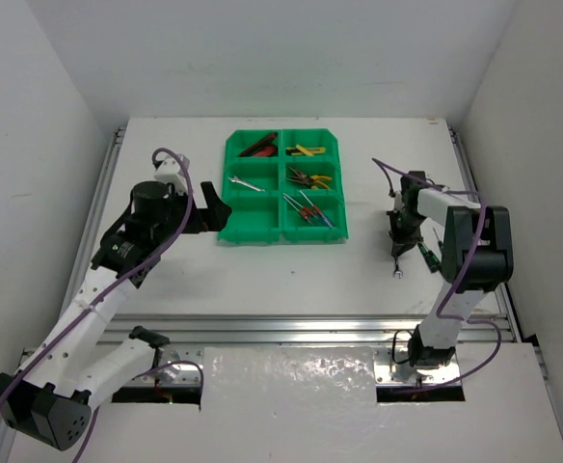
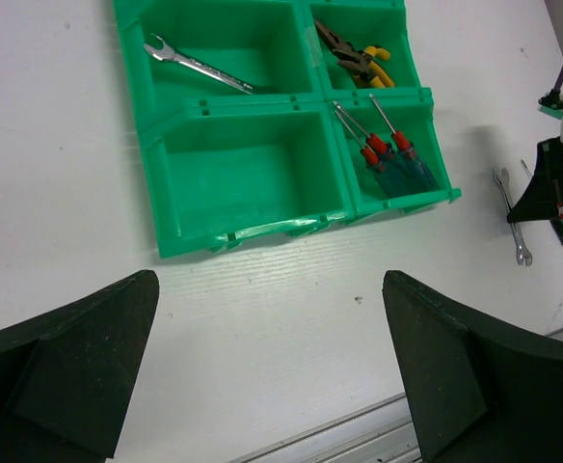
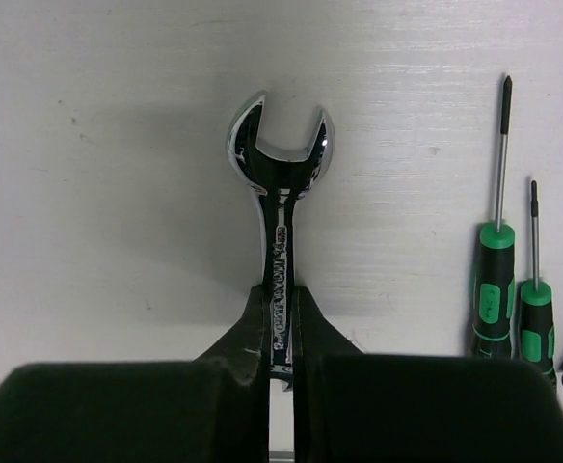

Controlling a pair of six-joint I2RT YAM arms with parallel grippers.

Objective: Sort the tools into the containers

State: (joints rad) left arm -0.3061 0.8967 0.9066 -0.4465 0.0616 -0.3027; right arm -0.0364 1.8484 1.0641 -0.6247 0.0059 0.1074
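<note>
The green tray (image 1: 280,234) stands at the table's middle back. Its bins hold a red-and-black tool (image 1: 258,147), yellow-black knives (image 1: 306,150), a silver wrench (image 1: 246,182), yellow pliers (image 1: 310,178) and blue screwdrivers (image 1: 310,210); the near left bin (image 2: 248,164) is empty. My right gripper (image 3: 280,318) is shut on the shaft of a second silver wrench (image 3: 280,164), right of the tray and low over the table (image 1: 398,270). I cannot tell whether the wrench touches the table. My left gripper (image 2: 272,367) is open and empty beside the tray's near left corner (image 1: 214,210).
Three green-and-black screwdrivers (image 3: 495,280) lie on the table just right of the held wrench, also visible in the top view (image 1: 426,256). Metal rails run along the table's near edge (image 1: 301,328) and sides. White walls enclose the table.
</note>
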